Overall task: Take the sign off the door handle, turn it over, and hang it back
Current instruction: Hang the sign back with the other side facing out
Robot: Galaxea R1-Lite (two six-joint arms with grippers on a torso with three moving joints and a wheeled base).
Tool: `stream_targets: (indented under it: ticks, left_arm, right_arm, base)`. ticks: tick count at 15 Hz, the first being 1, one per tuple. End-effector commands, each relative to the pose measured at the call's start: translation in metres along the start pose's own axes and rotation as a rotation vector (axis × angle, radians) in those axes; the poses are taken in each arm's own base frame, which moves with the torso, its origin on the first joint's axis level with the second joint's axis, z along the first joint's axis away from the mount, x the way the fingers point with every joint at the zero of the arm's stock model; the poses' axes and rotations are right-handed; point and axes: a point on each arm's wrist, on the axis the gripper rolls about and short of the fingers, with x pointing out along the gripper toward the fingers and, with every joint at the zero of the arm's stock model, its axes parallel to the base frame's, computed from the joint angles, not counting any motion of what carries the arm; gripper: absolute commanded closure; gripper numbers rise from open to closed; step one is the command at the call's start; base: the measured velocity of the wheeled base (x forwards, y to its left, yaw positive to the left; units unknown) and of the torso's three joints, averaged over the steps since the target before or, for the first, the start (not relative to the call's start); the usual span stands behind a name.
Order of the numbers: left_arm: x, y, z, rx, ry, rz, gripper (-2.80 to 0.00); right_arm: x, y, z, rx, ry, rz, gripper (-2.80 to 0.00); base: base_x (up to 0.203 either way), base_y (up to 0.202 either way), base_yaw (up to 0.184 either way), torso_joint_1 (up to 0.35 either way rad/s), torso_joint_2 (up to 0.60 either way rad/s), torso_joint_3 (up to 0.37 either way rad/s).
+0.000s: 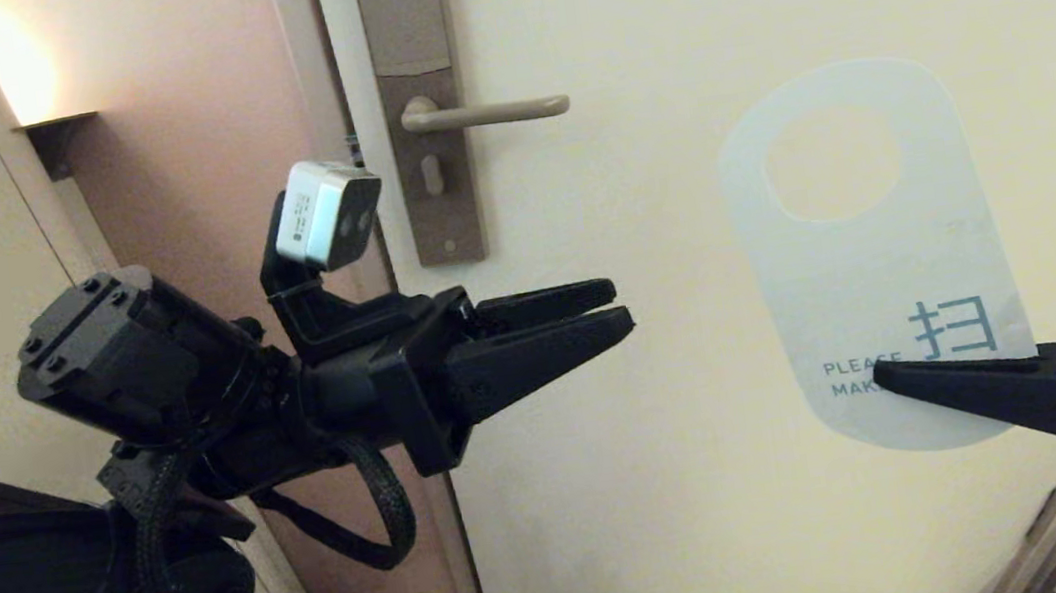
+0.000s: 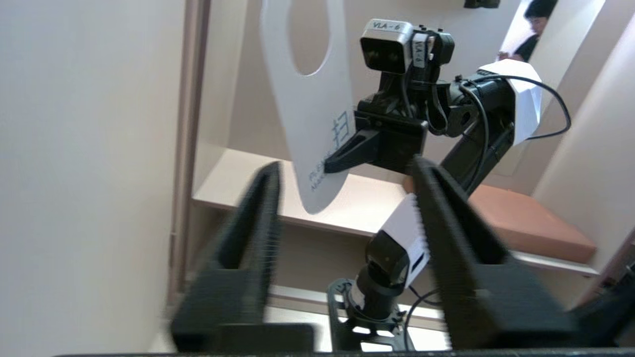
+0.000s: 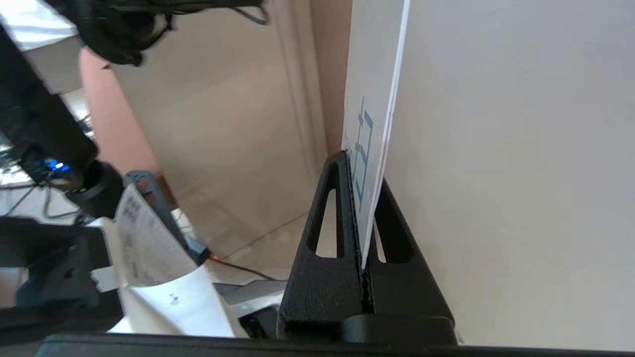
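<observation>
The sign [image 1: 874, 284] is off the door handle [image 1: 485, 113] and stands upright in front of the door [image 1: 654, 9], its white "PLEASE MAKE" face toward the robot, the oval hole at the top. Its long axis is nearly vertical. The right gripper [image 1: 885, 375] pinches its lower edge, the fingers [image 3: 342, 223] closed tight on the card. The handle lies at about ten o'clock from the sign, well apart, with its free end pointing toward the sign. The left gripper [image 1: 620, 305] points to the sign from nine o'clock, near but not touching; its fingers [image 2: 258, 218] are about half open and hold nothing. I judge the right arm must carry the hole over the lever's free end
</observation>
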Motion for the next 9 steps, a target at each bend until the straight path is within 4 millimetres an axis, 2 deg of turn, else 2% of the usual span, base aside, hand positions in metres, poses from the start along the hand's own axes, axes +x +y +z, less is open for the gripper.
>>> stream_targets:
  ticks: [1,5,9]
  left_arm:
    - [-0.008,-0.009,0.009,0.057,-0.029,-0.008,0.00]
    - [-0.028,-0.021,-0.001,0.166,-0.008,0.048,0.00]
    - [-0.070,-0.041,-0.013,0.213,0.058,0.226,0.00]
  right_arm:
    - [0.000,0.000,0.000,-0.001,-0.003,-0.005,0.00]
    - [-0.001,0.000,0.001,-0.003,-0.008,-0.015,0.00]
    - [-0.001,-0.001,0.000,-0.002,-0.009,-0.054,0.00]
  base:
    - [0.000,0.000,0.000,0.000,0.00,0.000]
    - [0.000,0.000,0.000,0.000,0.00,0.000]
    - [0.000,0.000,0.000,0.000,0.00,0.000]
